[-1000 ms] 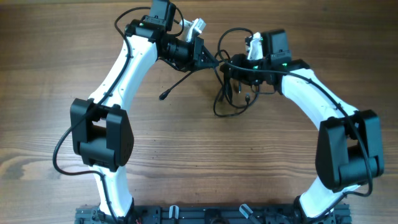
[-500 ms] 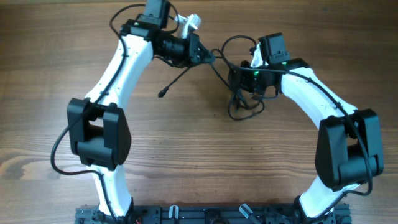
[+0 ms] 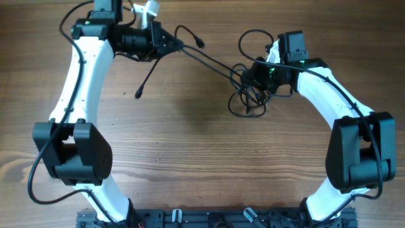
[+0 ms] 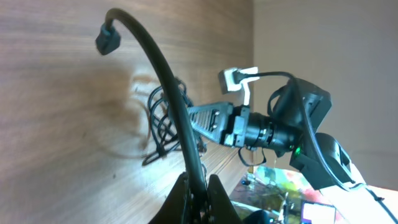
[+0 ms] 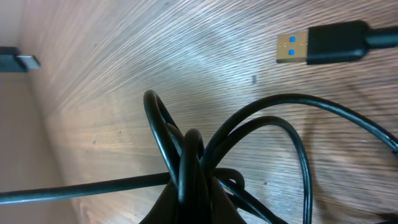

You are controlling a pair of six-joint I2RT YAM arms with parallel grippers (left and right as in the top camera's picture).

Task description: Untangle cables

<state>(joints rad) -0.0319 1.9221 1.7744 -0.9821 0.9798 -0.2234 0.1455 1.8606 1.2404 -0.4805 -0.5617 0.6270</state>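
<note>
The black cables (image 3: pixel 248 96) lie as a knotted bundle on the wooden table, right of centre. Two taut strands (image 3: pixel 209 60) run from the bundle to my left gripper (image 3: pixel 172 44), which is shut on one cable (image 4: pixel 168 81). That cable arcs up to a small black plug (image 4: pixel 107 40). A loose end with a plug (image 3: pixel 137 95) hangs toward the table, and another plug (image 3: pixel 201 45) sticks out beside the left gripper. My right gripper (image 3: pixel 248 75) is shut on several strands of the bundle (image 5: pixel 186 155). A USB plug (image 5: pixel 292 48) lies beyond it.
The wooden table (image 3: pixel 190 152) fills the view. Both white arms curve in from the front edge, the left arm (image 3: pixel 79 76) on the left and the right arm (image 3: pixel 329 82) on the right. A small metal-tipped plug (image 5: pixel 15 61) lies at the left edge of the right wrist view.
My left arm has swung left and back with its cable, drawing strands out taut from the bundle. My right gripper has shut on the bundle and shifted slightly right.
</note>
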